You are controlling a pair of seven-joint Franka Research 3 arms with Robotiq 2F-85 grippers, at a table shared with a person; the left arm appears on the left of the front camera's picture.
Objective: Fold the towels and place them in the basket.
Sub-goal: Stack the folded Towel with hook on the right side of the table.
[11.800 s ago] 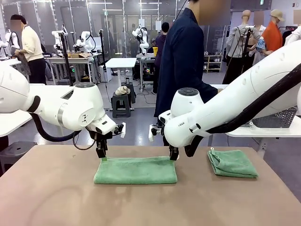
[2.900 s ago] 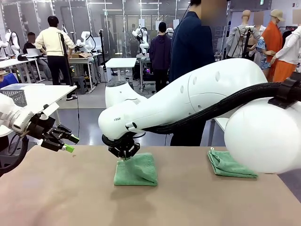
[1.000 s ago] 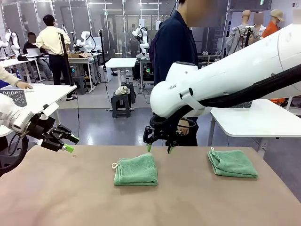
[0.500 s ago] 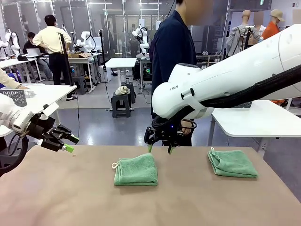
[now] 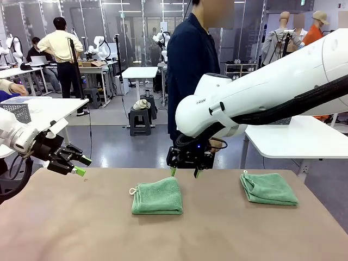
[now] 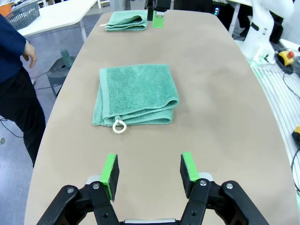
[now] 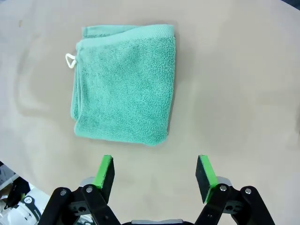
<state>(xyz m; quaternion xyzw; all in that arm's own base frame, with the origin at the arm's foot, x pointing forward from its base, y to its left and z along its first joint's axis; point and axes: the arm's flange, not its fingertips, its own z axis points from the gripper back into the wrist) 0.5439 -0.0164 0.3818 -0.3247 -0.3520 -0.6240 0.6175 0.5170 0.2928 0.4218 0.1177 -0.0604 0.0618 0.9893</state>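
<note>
Folded light-green terry towel (image 5: 157, 196) lies flat at centre frame on the brown table (image 5: 81, 228), its white loop tag (image 5: 131, 191) pointing left, long axis running left to right. Just behind it hovers the right gripper (image 5: 185, 172), jaws spread and empty. Left gripper (image 5: 81, 166), likewise released, waits at left edge. Second folded green towel (image 5: 268, 188) rests at right.

A tan desk (image 5: 81, 228) fills the foreground. Beyond it lies a grey floor (image 5: 130, 147) with white tables (image 5: 140, 72), a dark stool (image 5: 140, 120), and glass partitions (image 5: 130, 27) under ceiling strip lights. People (image 5: 58, 49) work at far benches; one person (image 5: 187, 65) stands close by.
</note>
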